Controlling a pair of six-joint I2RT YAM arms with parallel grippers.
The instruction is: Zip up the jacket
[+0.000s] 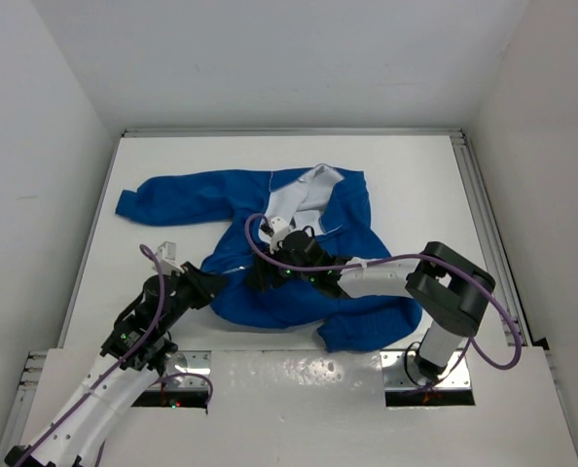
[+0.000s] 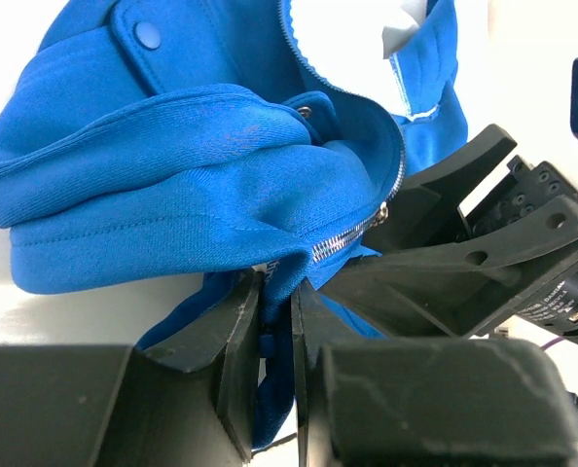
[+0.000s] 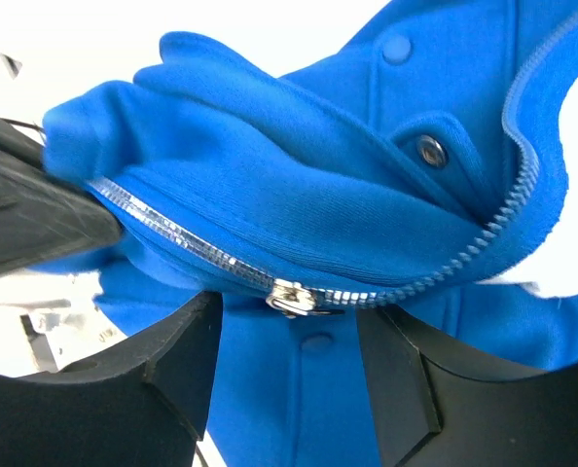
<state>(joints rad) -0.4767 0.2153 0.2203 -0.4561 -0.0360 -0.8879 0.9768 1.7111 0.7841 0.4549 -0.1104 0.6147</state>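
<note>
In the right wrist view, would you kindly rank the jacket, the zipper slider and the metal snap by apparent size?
1. jacket
2. zipper slider
3. metal snap (slider is nearer the camera, so unsure)

The jacket [image 1: 270, 302] is a solid bright blue with no print. Its lining [image 1: 307, 195], showing at about twelve o'clock on the garment, is white to pale grey. The zipper [image 3: 182, 238] has pale silver teeth on blue tape, and its slider [image 3: 291, 297] is shiny silver. One snap [image 3: 430, 150] is dull metal, and a capped snap [image 3: 398, 47] is blue. The left gripper [image 2: 277, 292] and right gripper [image 3: 287, 321] are matt black. The cable [image 1: 248, 236] is purple, and the table [image 1: 415, 185] is plain white.
</note>
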